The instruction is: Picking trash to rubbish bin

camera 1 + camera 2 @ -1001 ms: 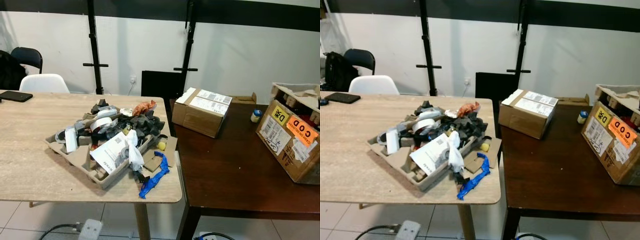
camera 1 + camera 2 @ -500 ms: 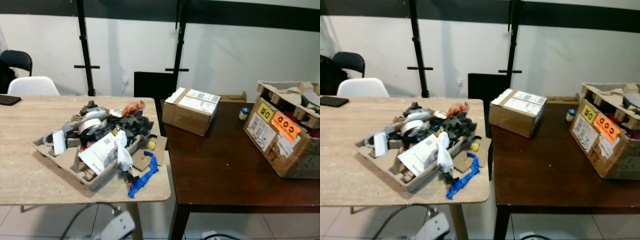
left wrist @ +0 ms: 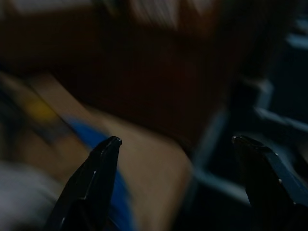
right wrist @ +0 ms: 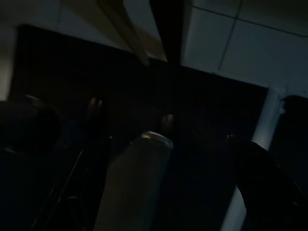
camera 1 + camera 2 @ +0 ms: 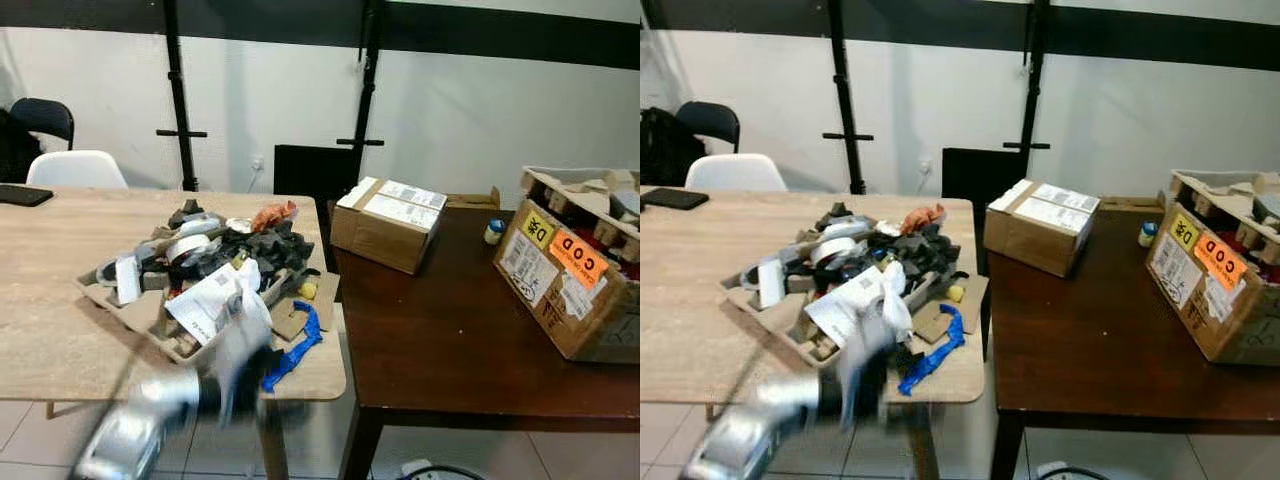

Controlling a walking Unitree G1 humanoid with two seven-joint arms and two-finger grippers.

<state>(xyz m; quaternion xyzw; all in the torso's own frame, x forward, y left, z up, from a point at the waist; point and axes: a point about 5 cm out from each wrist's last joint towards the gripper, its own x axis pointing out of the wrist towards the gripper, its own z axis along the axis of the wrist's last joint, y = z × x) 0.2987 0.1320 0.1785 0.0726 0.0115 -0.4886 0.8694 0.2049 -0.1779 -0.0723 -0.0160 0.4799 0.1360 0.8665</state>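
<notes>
A heap of trash (image 5: 215, 255) fills a brown pulp tray (image 5: 135, 315) near the right end of the light wooden table (image 5: 50, 340). The heap holds tape rolls, dark scraps, white labelled paper (image 5: 205, 300) and an orange scrap (image 5: 272, 214). A blue strip (image 5: 295, 348) lies near the table's front corner. My left gripper (image 5: 240, 365) is blurred at the front edge, just below the tray. In the left wrist view it (image 3: 177, 144) is open, with the blue strip (image 3: 94, 139) beyond one finger. The right gripper (image 4: 168, 159) hangs in the dark, fingers apart.
A dark brown table (image 5: 450, 330) adjoins on the right, carrying a sealed cardboard box (image 5: 385, 222), a labelled open carton (image 5: 570, 290) and a small bottle (image 5: 493, 231). A white chair (image 5: 75, 168), a black chair (image 5: 40, 115) and a phone (image 5: 25, 195) are at the far left.
My left arm has swung up from below into view, blurred with motion, reaching the table's front edge under the tray. The camera has shifted a little; the trash lies as before.
</notes>
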